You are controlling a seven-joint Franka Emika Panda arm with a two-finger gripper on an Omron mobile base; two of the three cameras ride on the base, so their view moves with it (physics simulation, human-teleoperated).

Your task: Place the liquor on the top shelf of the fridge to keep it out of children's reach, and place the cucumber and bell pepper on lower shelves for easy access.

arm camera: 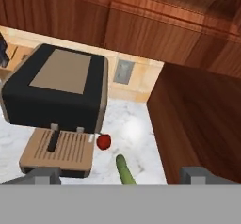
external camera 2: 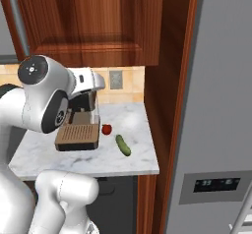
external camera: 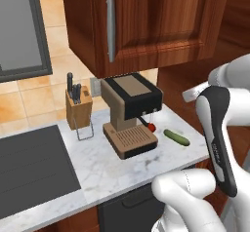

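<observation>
Cucumber (external camera 2: 123, 145) beside bell pepper (external camera 2: 106, 129) on counter (external camera 2: 138, 161)

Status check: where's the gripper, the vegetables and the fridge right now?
Gripper open, empty, above the marble counter. Dark green cucumber and small red bell pepper lie beside the tan coffee machine. Grey fridge open.

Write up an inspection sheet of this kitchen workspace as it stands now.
Surface: white marble counter, dark cooktop at its left.
Job's things: cucumber lying flat on the counter; bell pepper beside the coffee machine; fridge open; liquor nothing seen.
Clutter: knife block with knives.
Gripper: fingertips at the hand view's bottom, holding nothing; gripper open above the counter.
Cables: nothing seen.
Surroundings: wooden wall cabinet, wall outlet, tiled backsplash.
</observation>
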